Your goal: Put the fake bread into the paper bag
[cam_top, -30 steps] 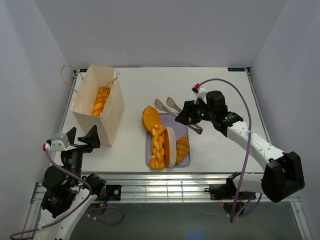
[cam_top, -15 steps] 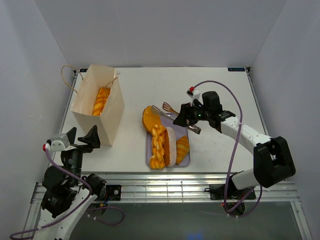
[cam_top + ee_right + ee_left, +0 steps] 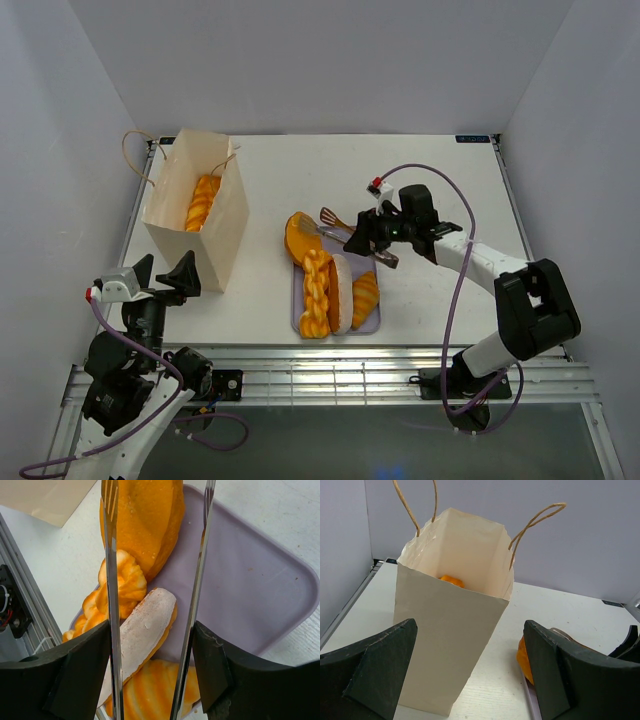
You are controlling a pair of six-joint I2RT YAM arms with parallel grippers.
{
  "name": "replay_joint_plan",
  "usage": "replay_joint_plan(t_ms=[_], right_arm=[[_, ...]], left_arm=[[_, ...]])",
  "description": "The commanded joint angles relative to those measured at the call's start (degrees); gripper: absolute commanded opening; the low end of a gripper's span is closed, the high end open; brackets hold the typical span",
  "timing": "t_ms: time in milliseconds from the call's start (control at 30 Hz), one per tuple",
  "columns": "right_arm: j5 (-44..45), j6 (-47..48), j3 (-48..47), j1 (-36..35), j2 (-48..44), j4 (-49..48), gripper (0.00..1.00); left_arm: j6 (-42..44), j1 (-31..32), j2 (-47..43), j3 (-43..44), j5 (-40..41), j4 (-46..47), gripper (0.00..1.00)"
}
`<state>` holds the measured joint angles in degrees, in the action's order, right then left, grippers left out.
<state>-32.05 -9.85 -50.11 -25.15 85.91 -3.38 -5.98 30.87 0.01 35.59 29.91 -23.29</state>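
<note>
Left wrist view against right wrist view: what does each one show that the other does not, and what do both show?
Only the left wrist view: the open left gripper, the paper bag's open mouth, its cord handles, and one fake bread inside. Only the right wrist view: the braided loaf and a pale-bottomed pastry. Both: the right gripper holding the metal tongs, the paper bag, just a corner in the right wrist view, and the white table.

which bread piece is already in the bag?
The braided loaf inside the paper bag. It's the only one there; the other pastries sit on or against the lilac tray.
</note>
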Motion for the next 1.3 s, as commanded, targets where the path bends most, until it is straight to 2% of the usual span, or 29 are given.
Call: replay_joint_plan(t_ms=[0, 500, 600, 633, 733, 1067, 1267], right_arm=[[-3.10, 0.71, 0.45, 0.10, 1.19, -4.71, 0.68], [-6.26, -0.35, -0.34, 0.10, 5.15, -6.73, 0.63], [-6.97, -0.52, -0.52, 0.10, 5.41, -6.73, 0.58], [-7.14, -0.61, -0.52, 0.01, 5.41, -6.64, 0.51], [-7.50, -0.70, -0.43, 0.10, 4.97, -6.29, 0.44], [-6.01, -0.61, 0.36, 0.10, 0.23, -4.80, 0.31], [-4.16, -0.79, -0.43, 0.10, -2.50, -3.74, 0.28]], left_arm=[[0.53, 0.33, -0.36, -0.26, -0.73, 0.79, 0.98], [0.53, 0.68, -0.36, -0.26, -0.73, 0.79, 0.98], [0.53, 0.77, -0.36, -0.26, -0.82, 0.79, 0.98], [0.53, 0.77, -0.36, -0.35, -0.82, 0.79, 0.98], [0.53, 0.77, -0.62, -0.35, -0.82, 0.79, 0.98], [0.53, 0.86, -0.80, -0.35, -0.91, 0.79, 0.98], [0.53, 0.86, -0.98, -0.35, -0.91, 0.79, 0.98]])
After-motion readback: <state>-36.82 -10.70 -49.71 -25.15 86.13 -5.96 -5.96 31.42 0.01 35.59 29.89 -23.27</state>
